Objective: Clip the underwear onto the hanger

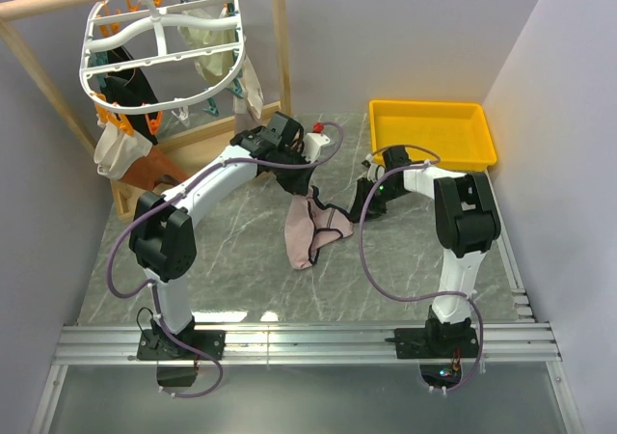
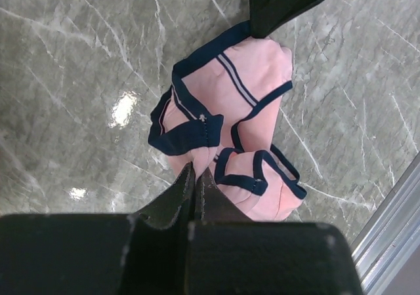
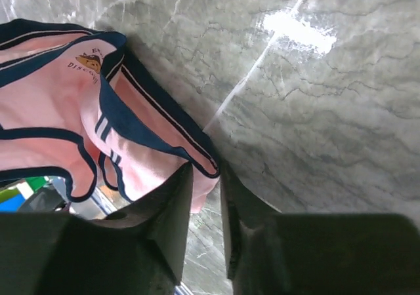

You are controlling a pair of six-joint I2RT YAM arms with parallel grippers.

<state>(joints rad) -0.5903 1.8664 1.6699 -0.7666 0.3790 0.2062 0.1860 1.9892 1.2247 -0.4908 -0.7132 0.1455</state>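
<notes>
We are pinching the underwear (image 2: pixel 223 118) in the left (image 2: pixel 195 174) gripper and closing the right (image 3: pixel 205 174) one on it; its small label is reading "Disco…".

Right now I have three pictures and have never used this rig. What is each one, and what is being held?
The wide picture looks down from above on two robot arms bolted at the near edge of a marble table. The other two come from cameras on the wrists.

The left gripper is shut on the underwear, pink with navy trim, which hangs from it down to the table. The right gripper has its fingers around another edge of the same garment, slightly apart; I cannot tell if it grips.

At back left the white hanger hangs from a wooden rod, other garments already clipped. A yellow tray sits back right.
</notes>
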